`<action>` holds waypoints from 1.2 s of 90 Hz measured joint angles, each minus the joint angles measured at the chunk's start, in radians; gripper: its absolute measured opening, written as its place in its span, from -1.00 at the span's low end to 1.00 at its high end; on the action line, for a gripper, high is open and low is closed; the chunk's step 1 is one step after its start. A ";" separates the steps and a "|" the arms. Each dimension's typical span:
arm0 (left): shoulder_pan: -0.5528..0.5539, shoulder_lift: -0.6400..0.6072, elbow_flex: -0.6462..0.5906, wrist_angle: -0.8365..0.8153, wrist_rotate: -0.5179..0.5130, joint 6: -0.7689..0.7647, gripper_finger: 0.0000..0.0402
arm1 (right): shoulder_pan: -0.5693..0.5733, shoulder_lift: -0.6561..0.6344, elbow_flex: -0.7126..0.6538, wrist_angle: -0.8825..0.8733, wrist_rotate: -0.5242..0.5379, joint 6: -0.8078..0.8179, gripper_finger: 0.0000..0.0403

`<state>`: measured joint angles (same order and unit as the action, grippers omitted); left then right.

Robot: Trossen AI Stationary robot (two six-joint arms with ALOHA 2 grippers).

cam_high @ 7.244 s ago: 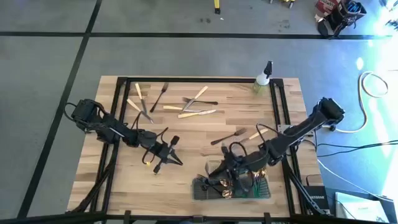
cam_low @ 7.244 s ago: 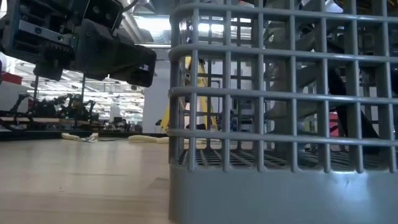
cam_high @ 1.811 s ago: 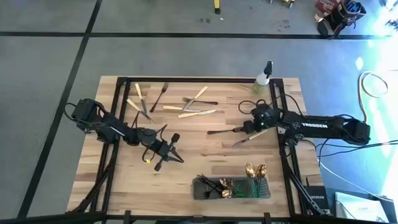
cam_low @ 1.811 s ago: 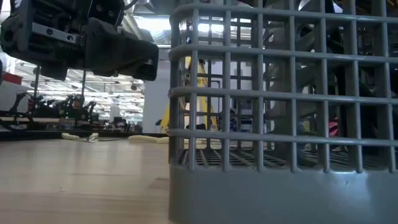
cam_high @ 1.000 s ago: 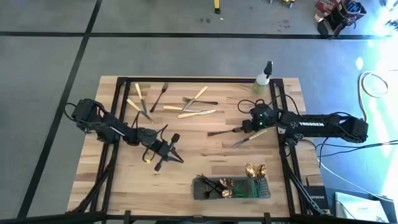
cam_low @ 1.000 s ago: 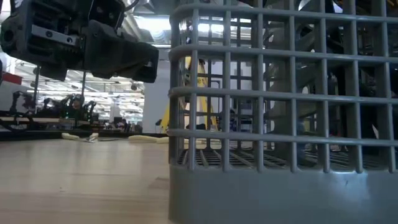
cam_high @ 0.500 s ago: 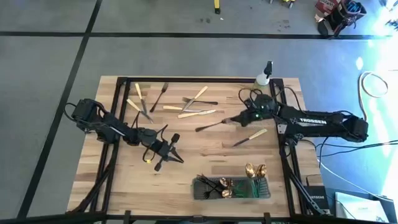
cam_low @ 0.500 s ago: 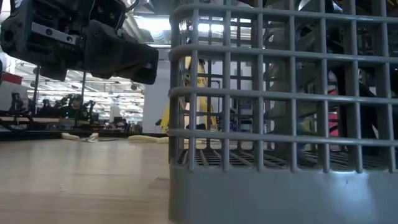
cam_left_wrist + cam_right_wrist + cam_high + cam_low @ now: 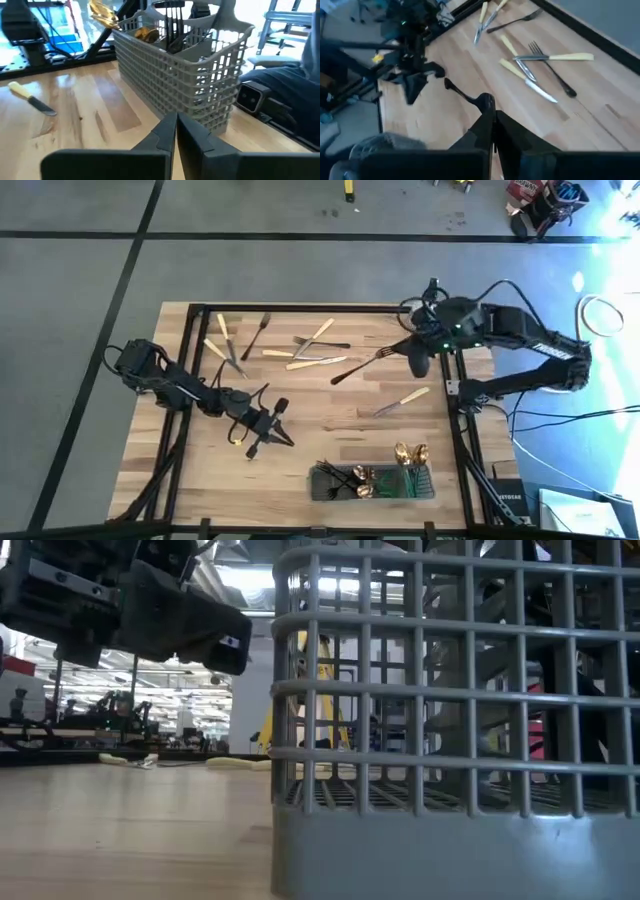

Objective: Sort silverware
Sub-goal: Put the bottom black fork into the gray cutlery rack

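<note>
Right gripper, near worktop's far right corner: clenched on dark fork, raised. Left gripper, mid-worktop: clenched, empty.

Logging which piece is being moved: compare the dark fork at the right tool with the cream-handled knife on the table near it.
The dark fork is dark along its whole length; the cream-handled knife has a pale handle and a grey blade. The fork is clamped at one end in the right tool; the knife lies free on the table, untouched. Both are slim, slant the same way in the high view, and are outside the caddy.
</note>
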<state>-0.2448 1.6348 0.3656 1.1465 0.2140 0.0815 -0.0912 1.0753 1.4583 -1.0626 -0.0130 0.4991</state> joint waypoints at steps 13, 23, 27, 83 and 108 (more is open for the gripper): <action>0.000 0.000 0.000 0.003 -0.010 -0.007 -1.00 | 0.145 0.124 0.184 -0.124 0.004 0.016 -1.00; 0.000 0.000 0.000 0.006 -0.010 -0.013 -1.00 | 0.233 0.232 0.310 -0.238 0.004 0.014 -1.00; 0.000 0.000 0.000 0.007 -0.010 -0.011 -1.00 | 0.265 0.275 0.353 -0.274 0.004 0.002 -1.00; 0.000 0.000 0.000 0.017 -0.010 0.004 -1.00 | 0.424 0.683 0.720 -0.504 -0.096 -0.112 -1.00; 0.000 0.000 0.000 0.016 -0.011 0.009 -1.00 | 0.423 0.693 0.720 -0.439 -0.152 -0.122 -1.00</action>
<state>-0.2443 1.6348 0.3660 1.1622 0.2028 0.0910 0.3313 1.7683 2.1788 -1.5015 -0.1648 0.3767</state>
